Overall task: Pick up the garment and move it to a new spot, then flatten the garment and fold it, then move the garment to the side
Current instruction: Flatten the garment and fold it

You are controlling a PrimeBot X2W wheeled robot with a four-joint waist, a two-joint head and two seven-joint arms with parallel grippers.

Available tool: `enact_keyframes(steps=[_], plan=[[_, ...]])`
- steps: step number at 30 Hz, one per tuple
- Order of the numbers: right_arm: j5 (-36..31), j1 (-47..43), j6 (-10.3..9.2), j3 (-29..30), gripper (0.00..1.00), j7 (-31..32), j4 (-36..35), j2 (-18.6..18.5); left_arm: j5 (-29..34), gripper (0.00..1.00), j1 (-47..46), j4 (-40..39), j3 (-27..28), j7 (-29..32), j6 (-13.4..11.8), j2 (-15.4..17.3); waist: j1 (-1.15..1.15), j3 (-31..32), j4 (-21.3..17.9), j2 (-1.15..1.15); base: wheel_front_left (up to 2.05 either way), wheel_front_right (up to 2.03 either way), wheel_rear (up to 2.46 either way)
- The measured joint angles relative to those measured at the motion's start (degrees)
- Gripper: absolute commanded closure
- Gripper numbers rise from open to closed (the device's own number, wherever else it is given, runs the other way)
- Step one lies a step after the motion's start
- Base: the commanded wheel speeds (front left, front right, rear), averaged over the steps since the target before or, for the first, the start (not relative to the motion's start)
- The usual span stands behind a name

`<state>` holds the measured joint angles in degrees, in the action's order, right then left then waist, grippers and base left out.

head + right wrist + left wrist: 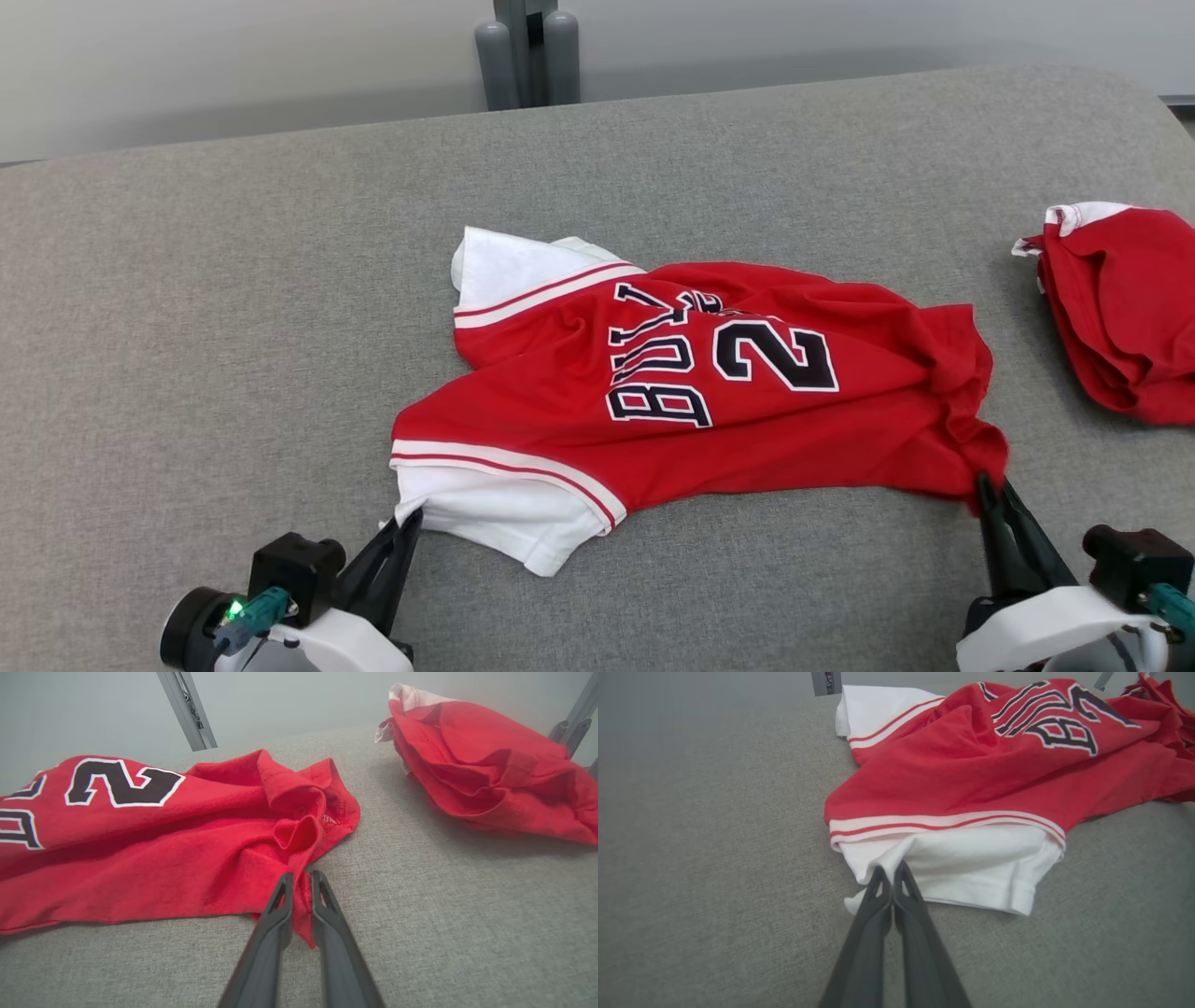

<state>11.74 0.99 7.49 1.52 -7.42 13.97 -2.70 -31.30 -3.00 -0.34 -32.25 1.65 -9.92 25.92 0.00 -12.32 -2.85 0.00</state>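
- The shirt (794, 429) (948, 774) (140, 858), red with white sleeves and black lettering with a large 2, lies rumpled near the middle of the grey cloth-covered table (233, 327), sleeves toward the robot's left and hem toward its right.
- The left gripper (411, 521) (892, 879) sits at the near left corner of the shirt. Its two dark fingers are pressed together, pinching the edge of the near white sleeve (485, 513) (971, 868), and a small flap of white cloth pokes out beside the tips.
- The right gripper (991, 487) (301, 882) is at the near right corner of the shirt. Its jaws stand narrow, with a bunched fold of the red hem caught between them and a point of cloth hanging below the tips.
- The far white sleeve (504, 271) (878, 709) lies flat on the table, partly tucked under the red body.
- The red cloth is gathered into folds near the right gripper, and smoother around the lettering.
- A second shirt (1120, 308) (486, 765), also red with a bit of white, lies in a folded heap at the table's right edge, apart from the first one.
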Motion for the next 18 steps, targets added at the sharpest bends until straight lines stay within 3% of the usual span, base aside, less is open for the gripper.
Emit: enact_keyframes(steps=[6, 13, 18], plan=[[2.1, 0.5, 0.00, 2.0, 1.00, -3.3, -1.5, 0.0, 0.4, 1.00, -2.0, -1.7, 1.5, -2.7, -0.7, -0.5, 0.00, 0.4, 0.8, 0.00, 0.00, 0.00, 0.00], [14.7, 3.4, 0.00, 0.1, 1.00, -5.5, -12.9, 0.0, 1.6, 1.00, -6.6, -7.4, 5.6, -5.4, -2.2, 1.0, 0.00, 1.9, 0.7, 0.00, 0.00, 0.00, 0.00], [18.9, 6.2, -0.01, -0.8, 1.00, -4.8, -20.9, -0.3, 2.5, 1.00, -10.4, -12.3, 8.2, -6.4, -3.2, 1.9, 0.00, 3.5, 0.8, 0.00, 0.00, 0.00, 0.00]])
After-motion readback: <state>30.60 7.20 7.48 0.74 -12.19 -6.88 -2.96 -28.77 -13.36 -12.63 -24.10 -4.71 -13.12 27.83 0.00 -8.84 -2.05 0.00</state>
